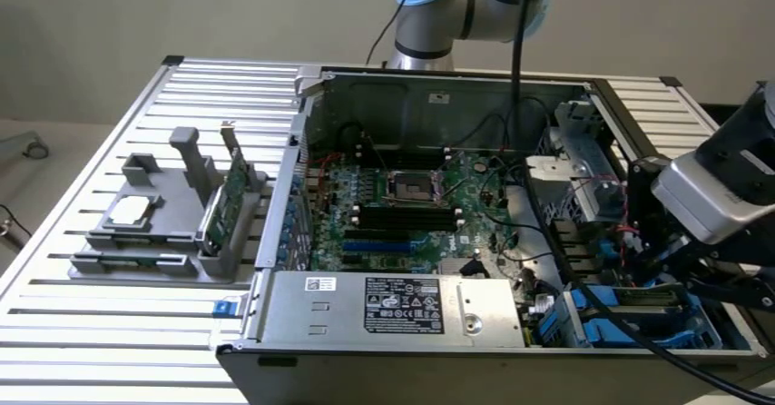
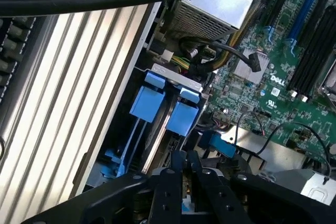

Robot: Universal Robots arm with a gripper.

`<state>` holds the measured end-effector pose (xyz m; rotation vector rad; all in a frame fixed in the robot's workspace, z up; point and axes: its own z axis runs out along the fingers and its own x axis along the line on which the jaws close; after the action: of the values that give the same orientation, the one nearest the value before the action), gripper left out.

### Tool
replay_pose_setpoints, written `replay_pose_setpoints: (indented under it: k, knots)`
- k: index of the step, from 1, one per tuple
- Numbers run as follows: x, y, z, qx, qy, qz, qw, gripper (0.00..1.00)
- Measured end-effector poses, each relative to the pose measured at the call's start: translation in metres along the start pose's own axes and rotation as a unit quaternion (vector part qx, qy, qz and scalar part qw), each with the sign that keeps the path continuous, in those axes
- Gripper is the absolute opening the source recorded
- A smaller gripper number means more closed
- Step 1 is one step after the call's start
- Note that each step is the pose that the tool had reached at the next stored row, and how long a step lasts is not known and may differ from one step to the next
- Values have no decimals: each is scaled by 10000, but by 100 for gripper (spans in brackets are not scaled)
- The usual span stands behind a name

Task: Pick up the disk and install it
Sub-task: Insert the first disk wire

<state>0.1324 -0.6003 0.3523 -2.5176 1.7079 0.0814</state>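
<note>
Open grey metal computer case (image 1: 400, 105) stands on ribbed aluminium table (image 1: 122, 332). Green motherboard (image 1: 412, 210) and silver, white-labelled power supply box (image 1: 400, 307) lie near the gripper (image 2: 184, 174). Blue plastic bay latches (image 2: 148, 100) sit just beside it. Grey plastic fixture stand (image 1: 158, 232) is well apart.

Table (image 1: 97, 332): ribbed metal slats | open computer case (image 1: 424, 105): stands centre to 3 o'clock | grey parts rack (image 1: 143, 171): rests at 9 o'clock

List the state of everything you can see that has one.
Computer case: open, side panel off, lying on the table.
Disk: down in the blue drive bay, seating unclear.
Gripper: low over that bay.
Green circuit card: upright in the grey holder, outside the case.
</note>
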Motion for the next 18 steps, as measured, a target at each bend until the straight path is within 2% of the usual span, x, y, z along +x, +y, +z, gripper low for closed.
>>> replay_pose_setpoints:
  k: [4, 9, 11, 13, 16, 18]
  knots:
    - [1, 1, 6, 26, 28, 305, 9995, 17]
    - [1, 0, 14, 52, 70, 658, 9978, 17]
    - [2, -1, 17, 49, 111, 748, 9971, 17]
    - [4, -3, 22, 40, 165, 827, 9964, 17]
    - [8, -14, 28, 20, 266, 918, 9954, 17]
    - [7, -18, 32, 10, 313, 966, 9948, 17]
